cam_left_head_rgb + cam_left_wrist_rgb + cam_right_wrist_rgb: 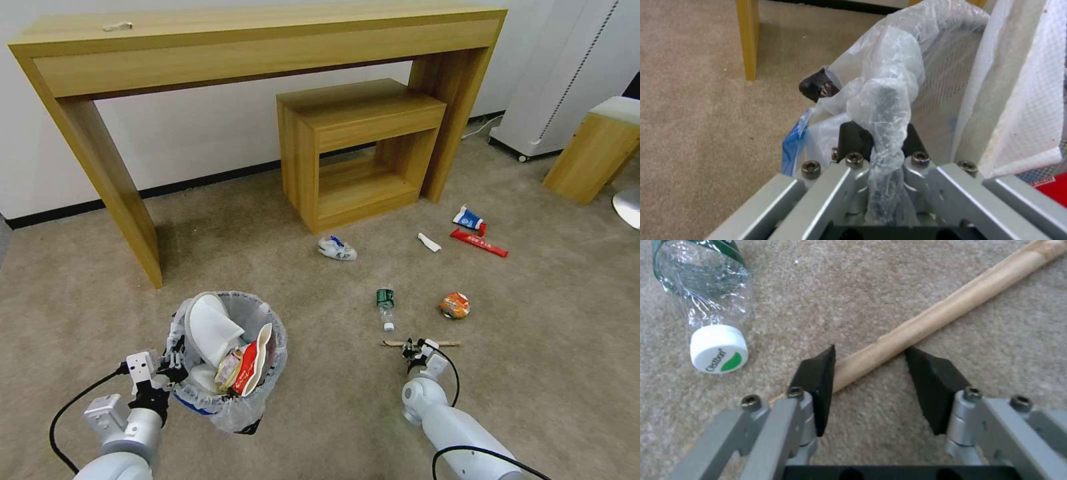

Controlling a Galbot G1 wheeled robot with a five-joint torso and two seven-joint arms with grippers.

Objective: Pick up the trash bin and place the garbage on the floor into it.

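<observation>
The trash bin (pixel 230 363), light grey with a crinkled plastic liner, stands on the beige floor (pixel 320 413) and holds a white slipper (pixel 212 327), a red paper bowl (pixel 253 363) and wrappers. My left gripper (pixel 175 363) is shut on the bin's rim and bunched liner (pixel 882 110). My right gripper (pixel 417 348) is low over a wooden stick (pixel 421 344); in the right wrist view it (pixel 870 350) is open, one pad on each side of the stick (pixel 951 303). A green-labelled bottle (pixel 385 305) lies beside it, white cap (pixel 719 348) toward me.
More garbage lies on the carpet: an orange crumpled wrapper (pixel 455 305), a red bar wrapper (pixel 479 243), a blue-white carton (pixel 468 219), a white scrap (pixel 429 242) and a crumpled white-blue piece (pixel 337 249). Behind stand a long wooden console table (pixel 267 47) and a small shelf unit (pixel 360 150).
</observation>
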